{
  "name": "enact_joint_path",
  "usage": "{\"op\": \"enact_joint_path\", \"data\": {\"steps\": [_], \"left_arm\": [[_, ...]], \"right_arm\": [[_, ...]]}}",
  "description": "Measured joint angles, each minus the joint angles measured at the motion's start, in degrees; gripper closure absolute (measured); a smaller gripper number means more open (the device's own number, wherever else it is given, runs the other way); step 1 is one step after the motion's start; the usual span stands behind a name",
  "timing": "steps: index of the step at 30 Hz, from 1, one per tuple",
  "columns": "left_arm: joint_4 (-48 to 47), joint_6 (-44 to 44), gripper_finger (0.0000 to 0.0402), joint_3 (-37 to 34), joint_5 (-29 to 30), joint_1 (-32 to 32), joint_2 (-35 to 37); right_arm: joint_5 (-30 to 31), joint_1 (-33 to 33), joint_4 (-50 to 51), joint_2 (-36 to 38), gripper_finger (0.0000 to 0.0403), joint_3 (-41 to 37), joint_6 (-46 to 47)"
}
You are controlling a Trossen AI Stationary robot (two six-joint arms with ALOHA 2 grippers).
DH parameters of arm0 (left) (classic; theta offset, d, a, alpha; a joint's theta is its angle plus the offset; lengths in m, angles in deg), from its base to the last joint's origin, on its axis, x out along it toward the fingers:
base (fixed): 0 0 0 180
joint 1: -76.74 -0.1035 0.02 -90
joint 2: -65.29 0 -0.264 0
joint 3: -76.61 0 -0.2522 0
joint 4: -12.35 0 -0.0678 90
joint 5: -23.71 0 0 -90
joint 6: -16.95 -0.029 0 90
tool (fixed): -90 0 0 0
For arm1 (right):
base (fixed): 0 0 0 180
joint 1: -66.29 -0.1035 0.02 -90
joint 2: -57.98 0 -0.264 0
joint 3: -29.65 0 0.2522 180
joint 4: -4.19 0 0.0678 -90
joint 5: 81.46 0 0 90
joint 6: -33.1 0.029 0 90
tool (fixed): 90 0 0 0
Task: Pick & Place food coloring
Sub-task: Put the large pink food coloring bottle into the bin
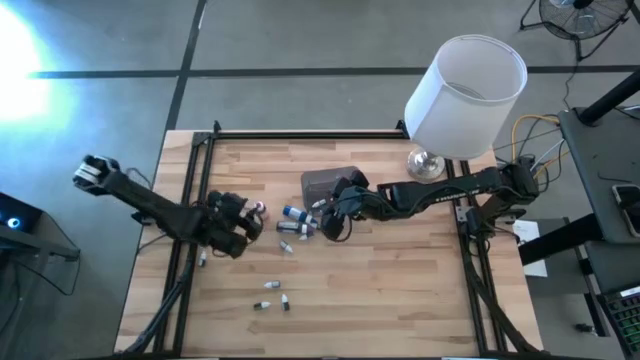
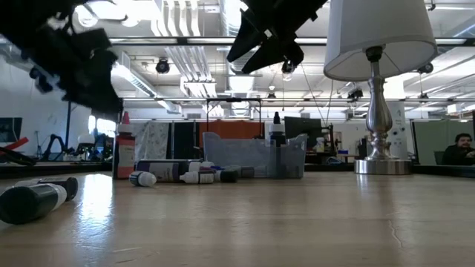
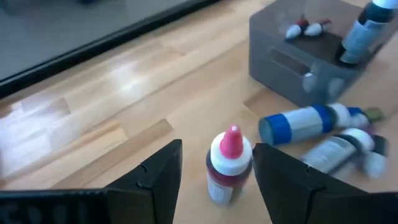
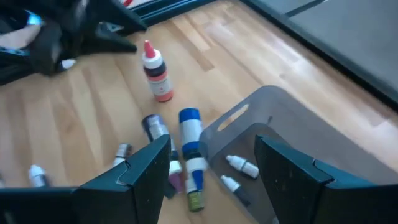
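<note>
L gripper [image 3: 214, 177] sits open near the table's [image 1: 400, 300] left edge, fingers still above and short of an upright red-cap bottle [image 3: 228, 163], not clenched yet. R gripper [image 4: 208, 171] hangs open over the mid-table, above the grey tub [image 4: 280, 134], holding nothing. Tub stands toward the back edge w/ a few small bottles [image 4: 239, 165] already inside. Just beside it, on the left, lie a blue-banded tube [image 4: 189, 140] and other tubes; more bottles [image 1: 272, 296] are scattered toward the front edge. Red-cap bottle is probably light, stiff plastic, smooth and round, so it could slip or tip. Best hold looks like mid-body, below the cap, squeezing gently and keeping it upright.
</note>
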Motion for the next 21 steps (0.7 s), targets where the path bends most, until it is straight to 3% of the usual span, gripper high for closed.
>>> {"op": "enact_joint_path", "data": {"steps": [3,6,9,12,16,21], "left_arm": [[-5.5,-7.5,0.0227,5.9,-8.9,-4.8,4.3],[-8.6,-12.1,0.0227,10.3,-21.9,-13.5,6.5],[-9.0,-13.3,0.0227,12.5,-34.3,-23.1,6.9],[-9.1,-17.9,0.0227,13.1,-42.2,-30.0,4.7],[-9.3,-24.2,0.0227,14.4,-47.5,-32.8,-0.7],[-14.8,-31.2,0.0227,20.6,-48.3,-32.6,-10.0]], "right_arm": [[-1.3,0.7,2.1,0.0,0.0179,0.3,1.7],[-1.5,1.2,5.3,0.3,0.0179,0.4,2.0],[-4.1,1.6,8.3,0.4,0.0179,0.4,3.8],[-6.1,1.7,10.2,0.3,0.0179,0.4,5.5],[-6.0,1.2,10.2,0.3,0.0179,0.4,6.1],[-6.0,1.0,10.1,0.3,0.0179,0.4,7.2]]}}
